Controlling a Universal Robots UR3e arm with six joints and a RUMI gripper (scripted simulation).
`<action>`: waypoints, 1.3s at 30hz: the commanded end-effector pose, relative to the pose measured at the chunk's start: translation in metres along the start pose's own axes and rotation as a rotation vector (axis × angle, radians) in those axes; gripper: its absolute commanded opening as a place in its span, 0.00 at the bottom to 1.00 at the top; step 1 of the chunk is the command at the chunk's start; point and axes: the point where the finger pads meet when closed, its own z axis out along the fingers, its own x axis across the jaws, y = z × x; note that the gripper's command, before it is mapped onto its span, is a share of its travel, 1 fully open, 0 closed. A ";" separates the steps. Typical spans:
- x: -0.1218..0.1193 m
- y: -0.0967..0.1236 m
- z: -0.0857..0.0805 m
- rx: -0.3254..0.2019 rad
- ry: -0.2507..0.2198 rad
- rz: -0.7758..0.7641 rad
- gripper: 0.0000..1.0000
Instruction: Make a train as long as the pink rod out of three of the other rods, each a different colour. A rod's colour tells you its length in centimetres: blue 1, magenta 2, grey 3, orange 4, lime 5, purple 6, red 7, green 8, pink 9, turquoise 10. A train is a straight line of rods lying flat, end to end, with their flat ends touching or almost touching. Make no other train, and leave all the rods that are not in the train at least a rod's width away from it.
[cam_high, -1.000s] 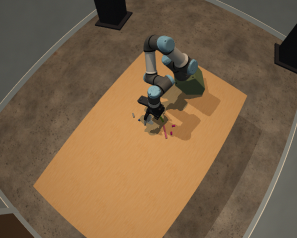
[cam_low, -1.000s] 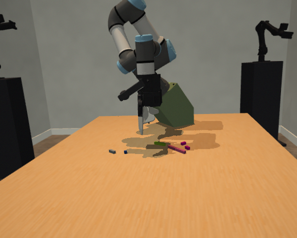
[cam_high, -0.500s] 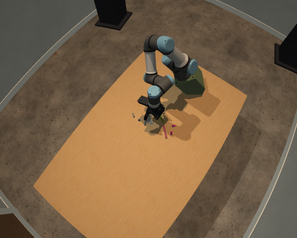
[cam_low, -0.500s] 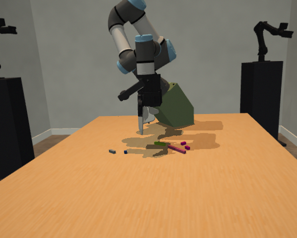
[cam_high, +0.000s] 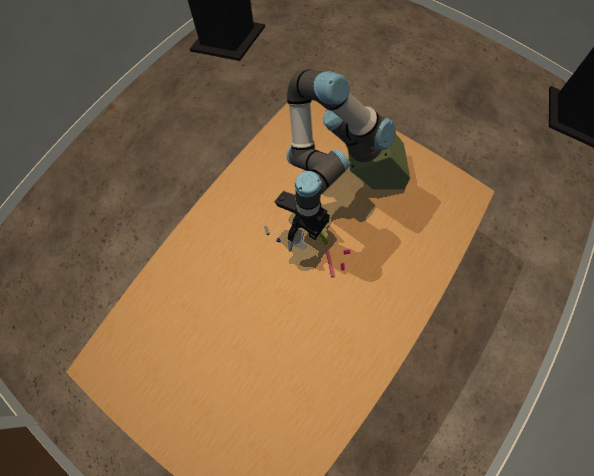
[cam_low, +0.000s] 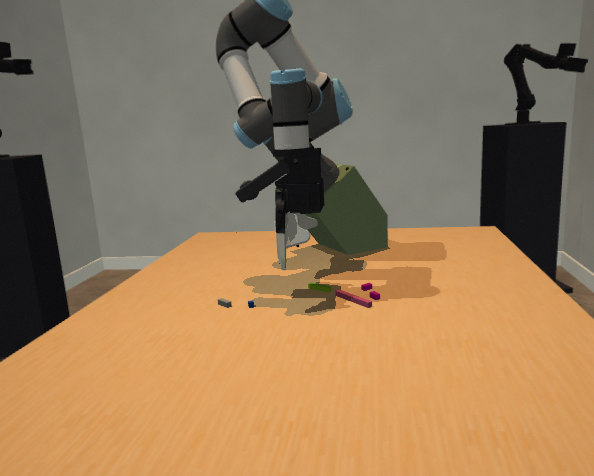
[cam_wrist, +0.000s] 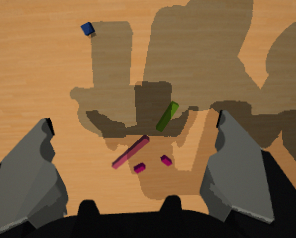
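Observation:
My gripper (cam_low: 290, 250) is open and empty, held above the table over the rods; it also shows in the top view (cam_high: 300, 240) and its two grey fingers frame the wrist view (cam_wrist: 135, 165). The pink rod (cam_wrist: 131, 151) lies flat below it, also in the front view (cam_low: 354, 298) and top view (cam_high: 330, 264). A lime rod (cam_wrist: 167, 116) (cam_low: 320, 287) lies just beyond the pink rod's end. Two short magenta rods (cam_wrist: 139, 168) (cam_wrist: 166, 160) lie beside the pink rod. A small blue rod (cam_wrist: 87, 29) (cam_low: 251, 303) lies apart to one side. A grey rod (cam_low: 224, 302) (cam_high: 267, 230) lies beyond the blue one.
The arm's olive-green base block (cam_low: 350, 212) stands on the table behind the rods. Black pedestals (cam_low: 522, 195) stand off the table on both sides. The arm casts dark shadows over the rods.

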 end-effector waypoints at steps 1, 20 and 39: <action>-0.001 0.000 0.000 0.000 -0.002 0.000 1.00; -0.012 -0.013 -0.001 -0.001 -0.001 -0.079 1.00; -0.050 -0.069 -0.007 0.002 -0.002 -0.380 0.14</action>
